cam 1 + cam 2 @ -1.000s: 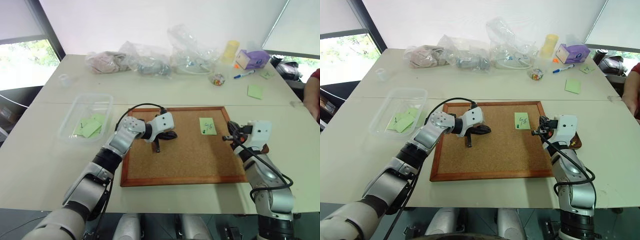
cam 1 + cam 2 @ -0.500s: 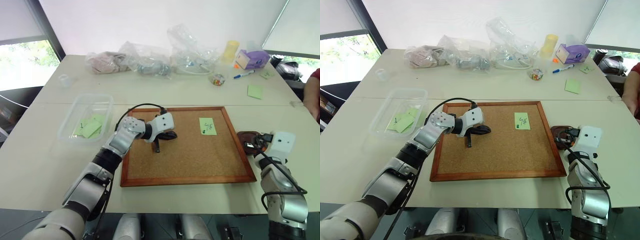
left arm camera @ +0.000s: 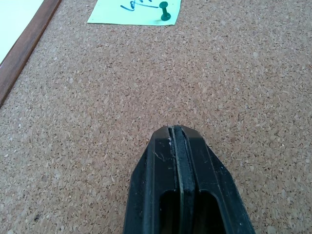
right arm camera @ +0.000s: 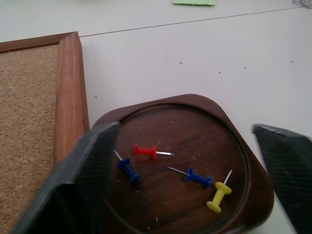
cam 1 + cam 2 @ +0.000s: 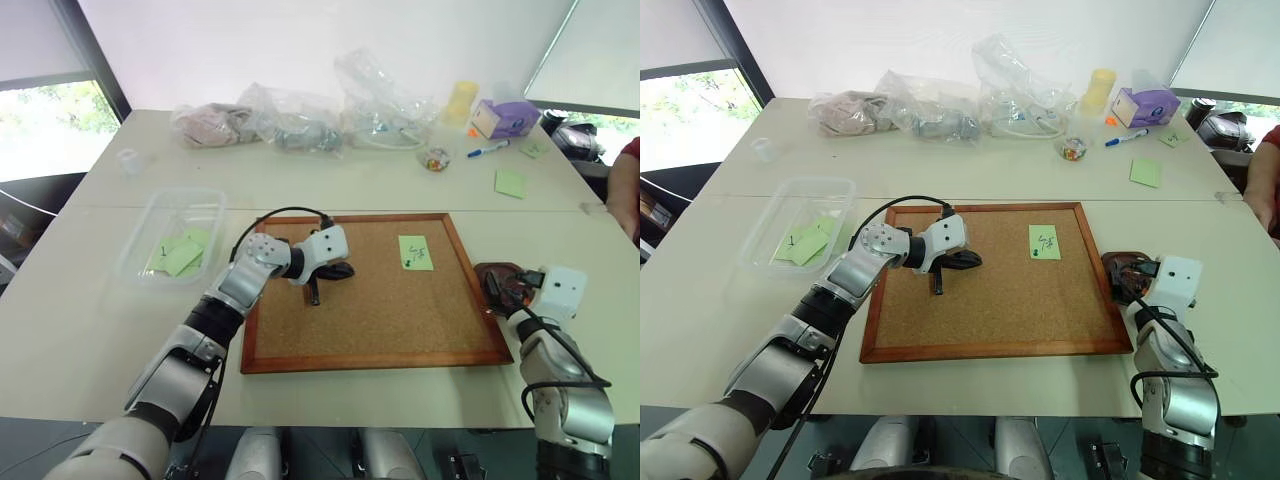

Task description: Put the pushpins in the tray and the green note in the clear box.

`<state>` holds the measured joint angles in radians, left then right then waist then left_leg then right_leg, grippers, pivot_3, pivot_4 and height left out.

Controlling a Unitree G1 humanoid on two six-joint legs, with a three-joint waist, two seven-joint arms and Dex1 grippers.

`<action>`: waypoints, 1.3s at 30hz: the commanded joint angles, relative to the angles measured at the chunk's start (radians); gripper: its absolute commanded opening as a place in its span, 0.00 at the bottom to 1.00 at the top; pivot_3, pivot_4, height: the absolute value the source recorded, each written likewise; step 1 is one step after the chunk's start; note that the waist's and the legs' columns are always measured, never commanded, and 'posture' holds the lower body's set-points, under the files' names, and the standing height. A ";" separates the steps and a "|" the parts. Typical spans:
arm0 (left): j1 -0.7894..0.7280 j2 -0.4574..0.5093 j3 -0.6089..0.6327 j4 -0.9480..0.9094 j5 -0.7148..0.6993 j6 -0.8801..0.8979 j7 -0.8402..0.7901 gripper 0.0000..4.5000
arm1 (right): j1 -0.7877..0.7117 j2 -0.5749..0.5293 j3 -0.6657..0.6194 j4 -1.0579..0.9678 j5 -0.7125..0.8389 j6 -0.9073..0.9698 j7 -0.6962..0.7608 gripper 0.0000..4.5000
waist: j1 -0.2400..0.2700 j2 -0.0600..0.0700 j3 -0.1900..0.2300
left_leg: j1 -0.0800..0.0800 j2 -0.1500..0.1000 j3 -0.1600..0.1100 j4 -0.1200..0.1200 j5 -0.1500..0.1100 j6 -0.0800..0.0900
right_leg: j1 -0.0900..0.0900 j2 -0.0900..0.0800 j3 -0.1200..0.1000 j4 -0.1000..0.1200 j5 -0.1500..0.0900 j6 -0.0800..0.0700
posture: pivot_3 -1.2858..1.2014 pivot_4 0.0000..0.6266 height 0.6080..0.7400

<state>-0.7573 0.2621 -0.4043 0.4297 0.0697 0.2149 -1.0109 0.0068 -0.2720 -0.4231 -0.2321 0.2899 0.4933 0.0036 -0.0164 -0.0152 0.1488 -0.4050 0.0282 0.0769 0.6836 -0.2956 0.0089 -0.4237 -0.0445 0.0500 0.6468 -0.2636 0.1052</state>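
The green note (image 5: 416, 252) with dark marks lies on the corkboard, held by a green pushpin (image 3: 165, 12). The dark brown tray (image 4: 190, 122) sits just off the board's right edge. It holds a red pushpin (image 4: 145, 150), two blue ones (image 4: 198, 177) and a yellow one (image 4: 217, 196). My right gripper (image 4: 185, 129) hovers over the tray, open, with nothing between its fingers (image 4: 83, 185). My left gripper (image 3: 175, 131) rests shut and empty on the cork at mid-board (image 5: 316, 292). The clear box (image 5: 185, 192) stands left of the board with green notes inside.
The wood-framed corkboard (image 5: 380, 310) fills the table's middle. Soft plastic bags (image 5: 300, 125), a purple box (image 5: 505, 117), a marker (image 5: 488, 150) and a plain green note (image 5: 510, 182) lie at the back. A person's sleeve (image 5: 630, 170) shows at the right edge.
My right gripper swung right from the corkboard's edge to above the tray, and its jaws opened. The left arm has stayed put.
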 commanded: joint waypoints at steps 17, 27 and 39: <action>0.045 0.012 -0.038 0.032 0.031 0.029 -0.016 0.00 | -0.041 -0.016 0.135 -0.168 0.076 -0.062 0.160 0.99 | -0.002 0.001 -0.002 | 0.000 0.000 0.000 0.000 0.000 0.000 | 0.000 0.000 0.000 0.000 0.000 0.000 | 0.52 0.24 0.98; 0.041 0.013 -0.036 0.036 0.034 0.029 -0.012 0.00 | -0.106 0.025 0.311 -0.040 0.026 -0.084 0.220 0.99 | 0.000 0.001 -0.002 | 0.000 0.000 0.000 0.000 0.000 0.000 | 0.000 0.000 0.000 0.000 0.000 0.000 | 0.52 0.24 0.98; 0.050 0.011 -0.039 0.026 0.035 0.034 -0.004 0.00 | -0.119 0.026 0.346 0.014 -0.015 -0.080 0.241 0.94 | 0.000 0.001 -0.002 | 0.000 0.000 0.000 0.000 0.000 0.000 | 0.000 0.000 0.000 0.000 0.000 0.000 | 0.52 0.24 0.98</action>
<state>-0.7447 0.2609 -0.4005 0.4186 0.0696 0.2164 -1.0000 -0.0961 -0.2517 -0.0791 -0.2071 0.2780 0.4295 0.2420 -0.0168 -0.0146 0.1467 -0.4049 0.0284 0.0768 0.6836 -0.2956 0.0089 -0.4237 -0.0442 0.0499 0.6467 -0.2636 0.1052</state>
